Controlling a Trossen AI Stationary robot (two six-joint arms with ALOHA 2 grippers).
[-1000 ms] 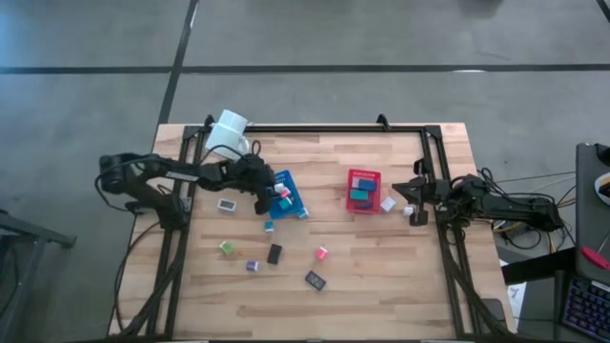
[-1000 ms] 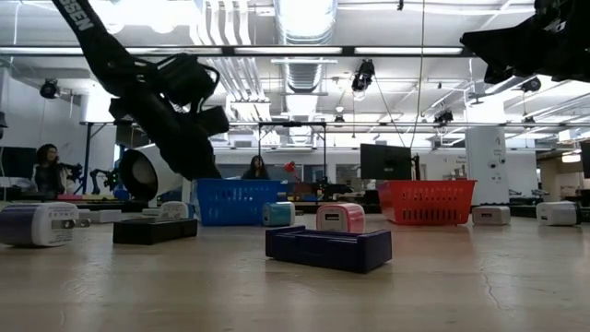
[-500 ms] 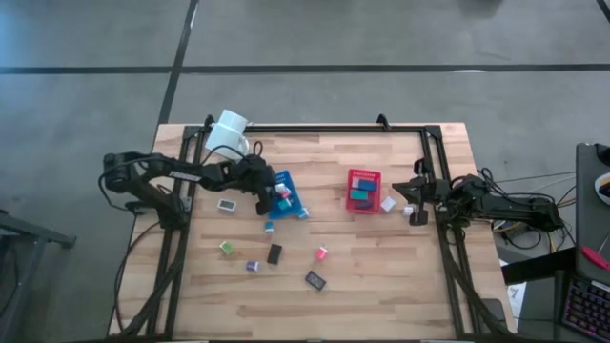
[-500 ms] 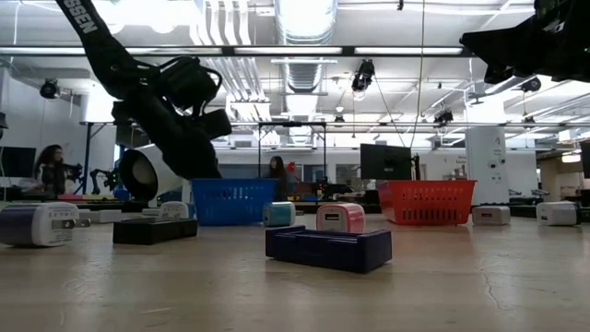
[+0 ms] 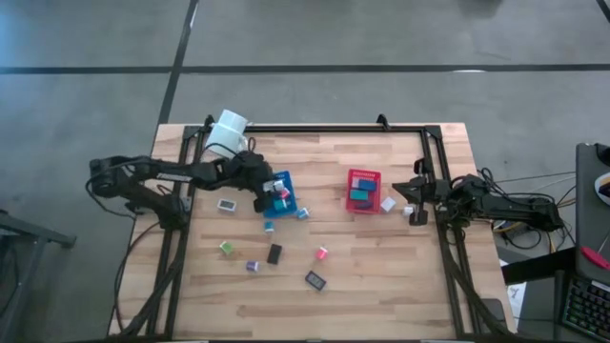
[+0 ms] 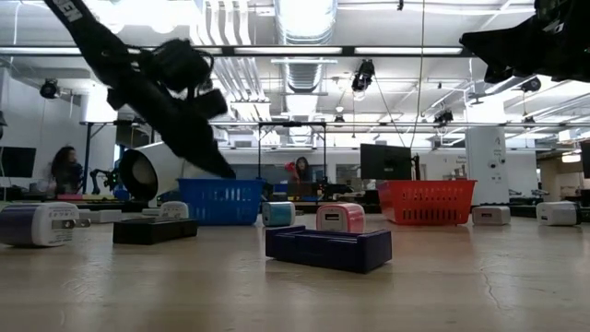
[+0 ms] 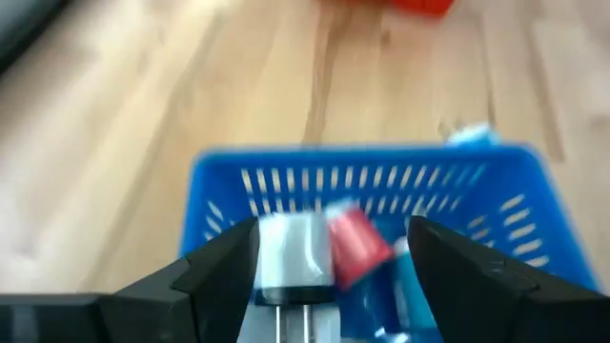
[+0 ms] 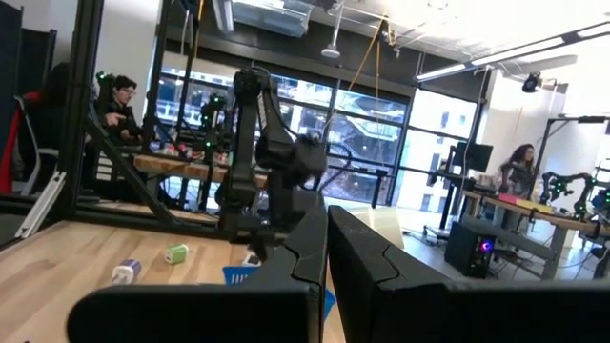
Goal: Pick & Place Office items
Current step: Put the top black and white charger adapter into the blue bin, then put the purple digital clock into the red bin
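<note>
Left pincer [image 7: 329,252] spread wide; right pincer [image 8: 327,250] closed, parked.

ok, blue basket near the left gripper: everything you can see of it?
The blue basket is a small rectangular tray of what looks like plastic, with slotted walls. It sits upright on the wooden table, left of centre and turned at an angle to the table's edges. Inside lie a white block, a red one and a blue one. The left gripper hangs open just above its near rim, holding nothing.
</note>
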